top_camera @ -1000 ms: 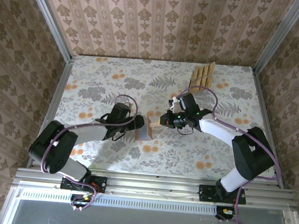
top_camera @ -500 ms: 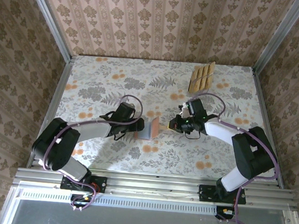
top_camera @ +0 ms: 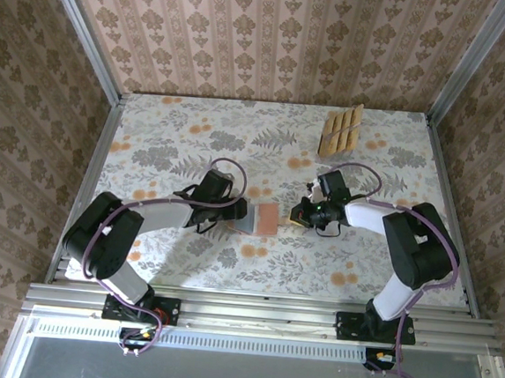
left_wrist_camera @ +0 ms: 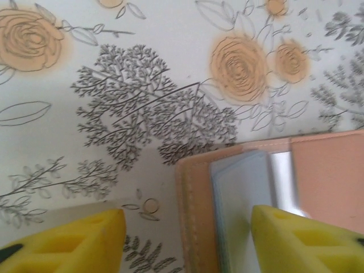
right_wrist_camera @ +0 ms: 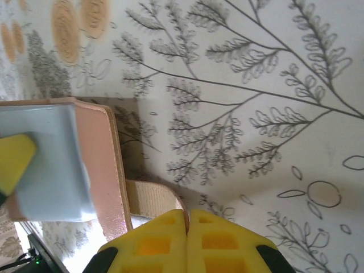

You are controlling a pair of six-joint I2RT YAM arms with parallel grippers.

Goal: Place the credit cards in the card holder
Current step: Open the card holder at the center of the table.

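Note:
The card holder (top_camera: 268, 218) lies open on the table's middle, grey pocket panel (left_wrist_camera: 244, 193) to the left and salmon flap (left_wrist_camera: 330, 176) to the right. My left gripper (top_camera: 235, 212) is open and straddles its left edge (left_wrist_camera: 193, 216): one yellow finger (left_wrist_camera: 68, 242) is over the cloth, the other (left_wrist_camera: 307, 239) over the grey panel. My right gripper (top_camera: 300, 214) is shut on the card holder's tan strap, whose far end disappears under the holder's salmon edge (right_wrist_camera: 102, 165). Several credit cards (top_camera: 341, 130) lie in a row at the back right.
A floral cloth (top_camera: 176, 147) covers the table. Metal rails (top_camera: 96, 158) and wallpapered walls close it in on the left, right and back. Both arms reach to the middle, their purple cables looping above them.
The card holder's salmon flap was standing up and now lies flat and open. The left jaws have narrowed. The right gripper has drawn right and down with the holder's strap.

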